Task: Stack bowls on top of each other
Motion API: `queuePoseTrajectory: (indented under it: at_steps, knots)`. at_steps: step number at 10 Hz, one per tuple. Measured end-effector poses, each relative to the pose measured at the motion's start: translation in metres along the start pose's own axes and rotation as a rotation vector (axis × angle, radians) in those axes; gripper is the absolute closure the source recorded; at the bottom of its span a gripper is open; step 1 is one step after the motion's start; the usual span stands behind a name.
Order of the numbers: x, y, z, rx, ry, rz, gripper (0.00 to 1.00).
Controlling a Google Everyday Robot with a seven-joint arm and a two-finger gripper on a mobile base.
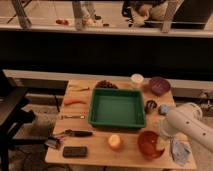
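Setting: light wooden table (95, 159) in front of a dark wall, with a glazed railing across the top of the frame and a black chair (12, 112) at the left edge. A green tray (117, 108) sits at the table's centre. The orange-red bowl (149, 144) stands upright at the lower right, near the front edge and just below the tray's right corner. The purple bowl (159, 85) stands upright at the upper right, well apart from it, with a white cup (137, 79) just to its left. The bowls are not stacked. My white arm (186, 122) enters from the right edge. My gripper (162, 135) is at the right rim of the orange-red bowl; it is open, but I cannot tell whether it touches the bowl. Also noted: a round orange item (115, 142) left of the orange-red bowl, a bluish cloth (179, 150) at the lower right corner, a dark flat block (75, 151) at the lower left, and a black-handled tool (76, 133) above it.
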Motion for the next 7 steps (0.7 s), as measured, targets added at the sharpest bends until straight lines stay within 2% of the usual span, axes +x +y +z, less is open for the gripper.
queuePoseTrajectory:
  at_steps: [5, 7]
  knots:
    - [-0.002, -0.009, 0.009, -0.002, -0.012, -0.007, 0.25]
    - [-0.004, -0.012, 0.013, -0.006, -0.017, -0.014, 0.33]
